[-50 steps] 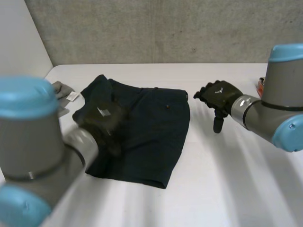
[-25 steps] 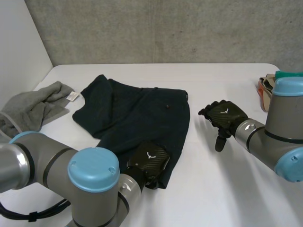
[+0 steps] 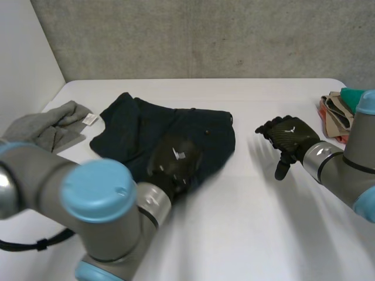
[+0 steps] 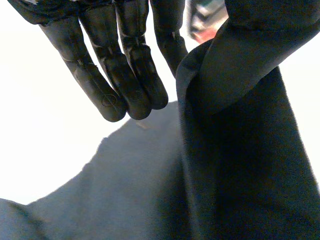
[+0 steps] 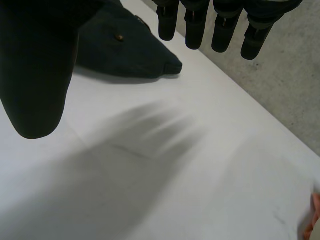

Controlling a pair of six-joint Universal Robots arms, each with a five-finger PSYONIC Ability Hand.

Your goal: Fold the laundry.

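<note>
My left hand point(image 3: 174, 159) is moving fast, fingers point(image 4: 120, 75) closed on the near edge of the dark navy cloth shorts point(image 3: 199, 137) (a fold draping beside them). My right hand point(image 3: 290, 134) is hanging released, fingertips near their corner.

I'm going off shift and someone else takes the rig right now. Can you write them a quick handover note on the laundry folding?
Left hand: over the near part of the navy shorts, with a raised fold of their cloth beside it; gripping their near edge.
Right hand: open, holding nothing, above the bare white table beside the shorts.
A grey cloth lies bunched at the table's left edge; a pile of clothes sits at the right edge.
Done: a first fold of the shorts seems under way, not laid flat.
Left: finish folding the shorts, then probably the grey cloth.
</note>
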